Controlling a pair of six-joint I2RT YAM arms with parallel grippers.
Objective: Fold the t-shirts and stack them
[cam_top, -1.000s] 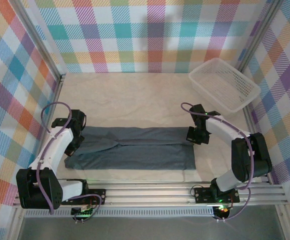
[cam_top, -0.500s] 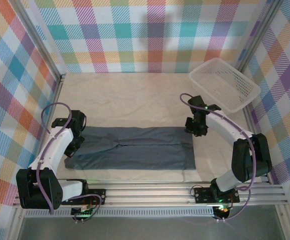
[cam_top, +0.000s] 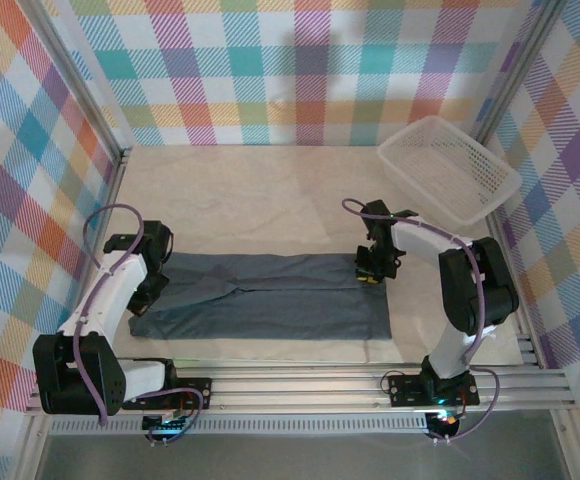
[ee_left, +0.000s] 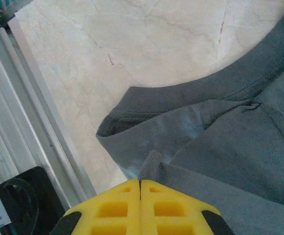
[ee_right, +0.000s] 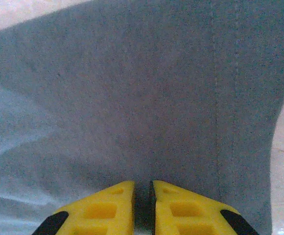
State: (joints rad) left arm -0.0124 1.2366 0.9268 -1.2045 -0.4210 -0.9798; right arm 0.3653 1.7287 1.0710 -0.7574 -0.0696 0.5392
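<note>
Top external view: the t-shirt is seen folded into a long dark slate-grey band, laid left to right across the near half of the cream table. Its near edge is set close to the aluminium rail at the front. A broad stretch of bare table is left between its far edge and the plaid back wall. The white lattice basket is placed in the far right corner, well apart from the cloth. The left gripper is found at the shirt's left end, near the side frame. In the left wrist view its yellow fingers are pressed fully together, and a small ridge of cloth lies below their tips. The side rail runs just beside the curled sleeve edge. The right gripper is set on the shirt's far right corner. In the right wrist view its fingers are parted by only a narrow slit just inside the stitched hem. No cloth is seen held between them, and bare table is visible beyond the cloth's edge.
</note>
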